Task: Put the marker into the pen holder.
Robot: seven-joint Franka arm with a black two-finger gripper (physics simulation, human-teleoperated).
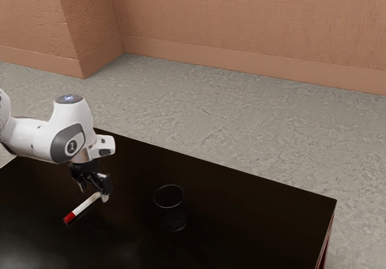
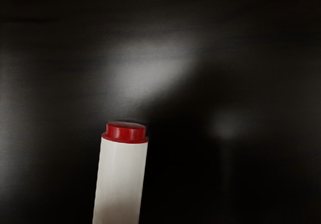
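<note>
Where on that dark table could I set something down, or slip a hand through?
Bare table stretches from the pen holder to the corner at the exterior view's right. A smaller patch lies between the pen holder and the marker; a hand could probably pass there. It's crowded where the gripper meets the marker's white end.
</note>
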